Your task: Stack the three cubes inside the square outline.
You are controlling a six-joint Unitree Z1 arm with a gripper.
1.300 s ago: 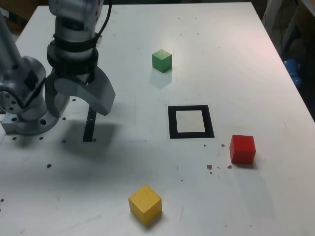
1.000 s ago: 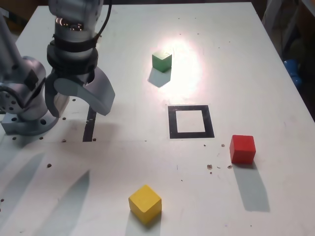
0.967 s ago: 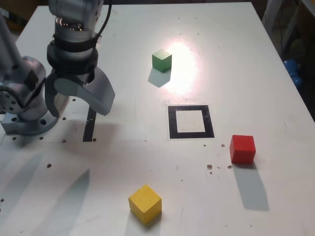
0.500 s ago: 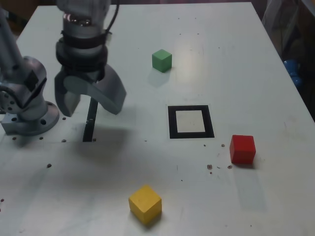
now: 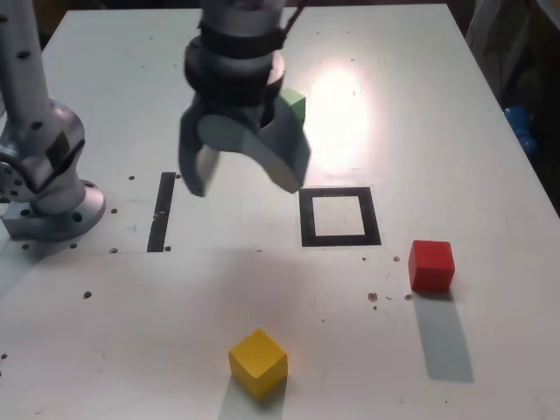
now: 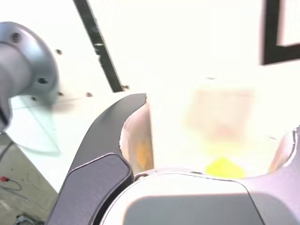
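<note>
Since the earlier frame: gripper [image 5: 243, 171] swung from the exterior view's left, beside the arm base [image 5: 48, 188], toward the middle of the table [image 5: 455, 105]; cubes and outline unmoved. A bright glare patch now back on the table, to the exterior view's right of the gripper.

Nearest the camera: yellow cube [image 5: 258, 362], alone near the front edge, well apart from everything else. Also in the wrist view as a yellow patch [image 6: 225, 167] low between the fingers, washed out by glare.

Further back, at the exterior view's right: red cube [image 5: 431, 264], just outside the outline's near right corner, not touching it. A few dark specks on the table beside it.

Middle: square outline [image 5: 339, 240], white centre bare. Thin black strip [image 5: 162, 212] to its left in the exterior view, near the arm base.

Above the table, between strip and outline: gripper, pointing down, jaws spread wide, holding nothing.

Farthest: green cube [image 5: 295, 101], mostly hidden behind the gripper, only an edge showing.

No readable writing, brand or label anywhere.
</note>
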